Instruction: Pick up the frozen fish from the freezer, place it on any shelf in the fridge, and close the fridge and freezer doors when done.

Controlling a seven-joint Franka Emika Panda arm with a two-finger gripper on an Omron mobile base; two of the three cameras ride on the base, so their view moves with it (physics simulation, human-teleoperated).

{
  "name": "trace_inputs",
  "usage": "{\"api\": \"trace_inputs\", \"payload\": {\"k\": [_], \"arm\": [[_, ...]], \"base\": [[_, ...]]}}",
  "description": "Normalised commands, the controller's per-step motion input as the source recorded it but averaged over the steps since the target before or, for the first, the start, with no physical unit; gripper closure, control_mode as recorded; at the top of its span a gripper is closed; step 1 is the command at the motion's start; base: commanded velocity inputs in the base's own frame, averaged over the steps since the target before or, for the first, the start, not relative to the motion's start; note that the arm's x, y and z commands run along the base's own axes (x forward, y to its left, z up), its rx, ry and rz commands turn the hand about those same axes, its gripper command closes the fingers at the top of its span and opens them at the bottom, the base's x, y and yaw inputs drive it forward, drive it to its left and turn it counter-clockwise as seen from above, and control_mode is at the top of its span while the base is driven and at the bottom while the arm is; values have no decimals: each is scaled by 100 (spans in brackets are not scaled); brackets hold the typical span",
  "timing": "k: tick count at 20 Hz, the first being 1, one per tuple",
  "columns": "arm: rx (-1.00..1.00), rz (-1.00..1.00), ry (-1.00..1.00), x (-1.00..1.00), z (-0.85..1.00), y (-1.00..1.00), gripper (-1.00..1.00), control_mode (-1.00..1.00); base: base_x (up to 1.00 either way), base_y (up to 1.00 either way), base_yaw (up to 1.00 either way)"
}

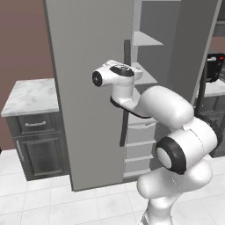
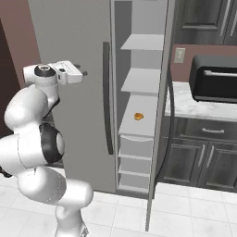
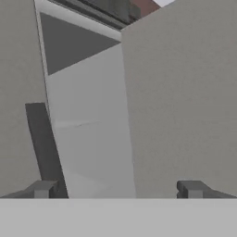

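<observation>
The fridge door point(image 2: 69, 37) stands shut, its long dark handle point(image 2: 107, 97) beside the open freezer point(image 2: 141, 83). The freezer's grey shelves point(image 2: 143, 42) show, and its door point(image 2: 159, 139) is swung out, seen edge-on. The frozen fish is out of view, and the fridge's glass shelf is hidden behind the shut door. My gripper point(image 2: 84, 72) hangs at mid height in front of the fridge door, pointing at it, left of the handle. In the hand view the gripper point(image 3: 116, 189) is open with nothing between its fingertips point(image 3: 41, 189), facing the handle point(image 3: 44, 143) and the freezer gap.
A small orange lump point(image 2: 138, 116) lies on the third freezer shelf, with drawers point(image 2: 135, 146) below. A black microwave point(image 2: 215, 78) sits on the marble counter point(image 2: 199, 109) to the right. Another marble counter point(image 1: 30, 94) over dark cabinets stands to the left of the unit.
</observation>
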Motion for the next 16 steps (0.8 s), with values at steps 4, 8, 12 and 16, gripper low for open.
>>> {"api": "trace_inputs", "payload": {"k": [4, 8, 12, 16], "arm": [[6, 10, 23, -100, 0, -26, -100, -100], [11, 8, 28, -100, 0, -50, -100, -100], [14, 7, 25, -100, 0, -69, -100, -100], [14, 7, 25, -100, 0, -66, -100, -100]], "base": [[0, 0, 0], [0, 0, 0], [0, 0, 0], [0, 0, 0]]}}
